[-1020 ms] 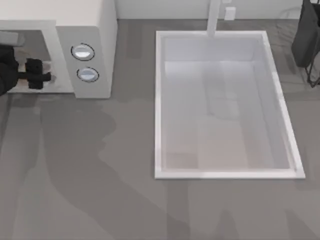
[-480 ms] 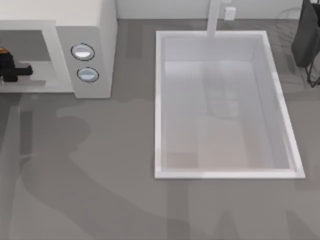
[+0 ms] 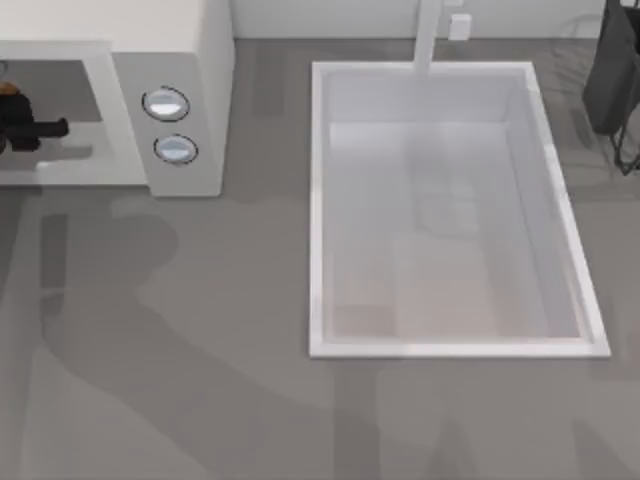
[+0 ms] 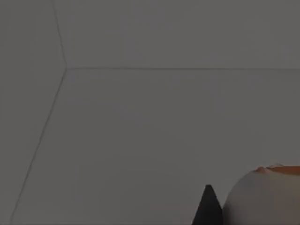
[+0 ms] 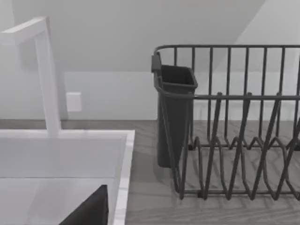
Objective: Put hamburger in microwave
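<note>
The off-white microwave point(image 3: 170, 40) stands at the table's back left, its two dials point(image 3: 166, 104) right of the grey cavity. My left gripper point(image 3: 30, 126) is at the top view's far left edge, shut on the hamburger point(image 3: 10, 90), of which an orange bit shows. In the left wrist view the pale bun point(image 4: 265, 197) with its orange edge rests against one dark fingertip point(image 4: 208, 208), with the grey cavity walls point(image 4: 140, 117) behind. A dark piece of my right gripper point(image 5: 89, 211) shows only in the right wrist view.
A white sink basin point(image 3: 318, 200) with a faucet point(image 3: 428, 35) takes up the table's middle and right. A dark dish rack point(image 5: 234, 140) with a utensil cup point(image 5: 174, 117) stands at the back right point(image 3: 612, 80). Grey counter lies in front.
My left gripper has drawn left along the cavity mouth with the hamburger and shifted slightly toward the back. Its shadow on the counter has moved left too.
</note>
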You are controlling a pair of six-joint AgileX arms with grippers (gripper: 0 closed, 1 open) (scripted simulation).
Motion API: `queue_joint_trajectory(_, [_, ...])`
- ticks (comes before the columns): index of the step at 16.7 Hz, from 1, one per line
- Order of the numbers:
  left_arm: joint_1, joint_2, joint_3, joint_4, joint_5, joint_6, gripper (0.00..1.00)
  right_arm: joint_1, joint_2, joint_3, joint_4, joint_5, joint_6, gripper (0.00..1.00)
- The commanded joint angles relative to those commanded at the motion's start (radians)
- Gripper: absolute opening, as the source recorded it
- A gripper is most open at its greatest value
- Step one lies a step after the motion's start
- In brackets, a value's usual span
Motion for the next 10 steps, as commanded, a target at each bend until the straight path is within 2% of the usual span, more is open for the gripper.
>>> queue_joint_trajectory(6, [-0.026, 0.195, 0.292, -0.152, -0.051, 0.006, 0.00, 0.000, 0.000, 0.000, 0.000, 0.000, 0.000, 1.00])
queue_joint_trajectory(10, [-0.037, 0.314, 0.505, -0.278, -0.053, 0.011, 0.00, 0.000, 0.000, 0.000, 0.000, 0.000, 0.000, 1.00])
